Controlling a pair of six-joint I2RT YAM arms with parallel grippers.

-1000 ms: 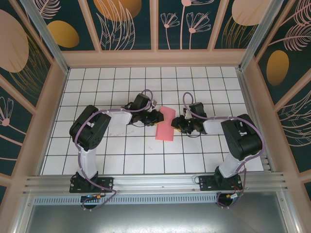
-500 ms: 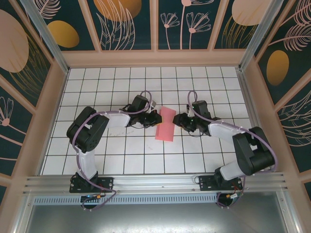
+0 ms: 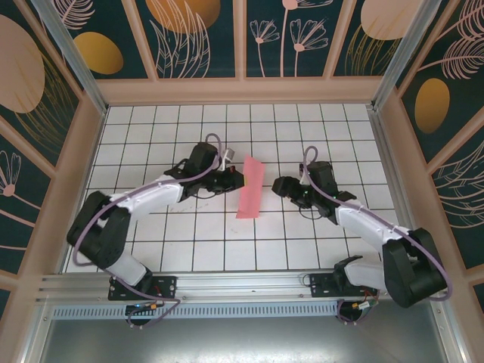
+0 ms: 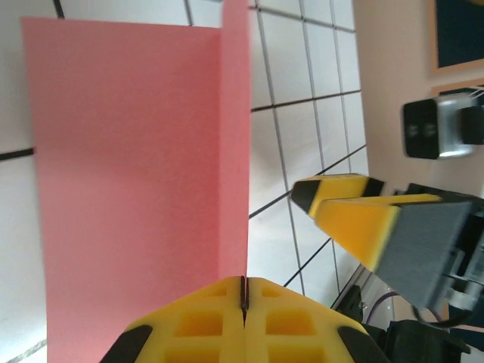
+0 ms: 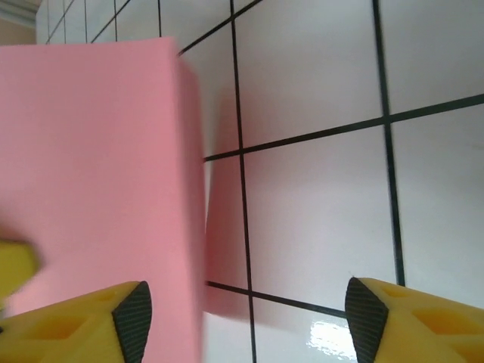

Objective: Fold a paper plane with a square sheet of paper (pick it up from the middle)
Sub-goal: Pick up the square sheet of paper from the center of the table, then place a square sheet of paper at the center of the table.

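Note:
The square sheet of paper [image 3: 249, 198] is salmon pink and folded into a narrow rectangle, standing tilted at the table's middle. My left gripper [image 3: 239, 180] is shut on its left edge. In the left wrist view the paper [image 4: 128, 166] runs straight into the closed yellow fingertips of that gripper [image 4: 244, 284]. My right gripper [image 3: 278, 186] is open just right of the sheet. In the right wrist view the paper [image 5: 98, 159] lies beside the left finger [image 5: 113, 314] of the open right gripper [image 5: 246, 306]. The paper plane is out of view.
White grid-tiled table [image 3: 318, 136] with wooden walls [image 3: 242, 89] around it. An aluminium rail [image 3: 242, 286] runs along the near edge, where both arm bases stand. The right gripper's yellow finger [image 4: 355, 219] hangs close beside the sheet in the left wrist view.
The left gripper closed on the sheet and tipped it up, so it looks narrower from above. The right gripper opened wide and drew back to the right. Both arms stretched out higher.

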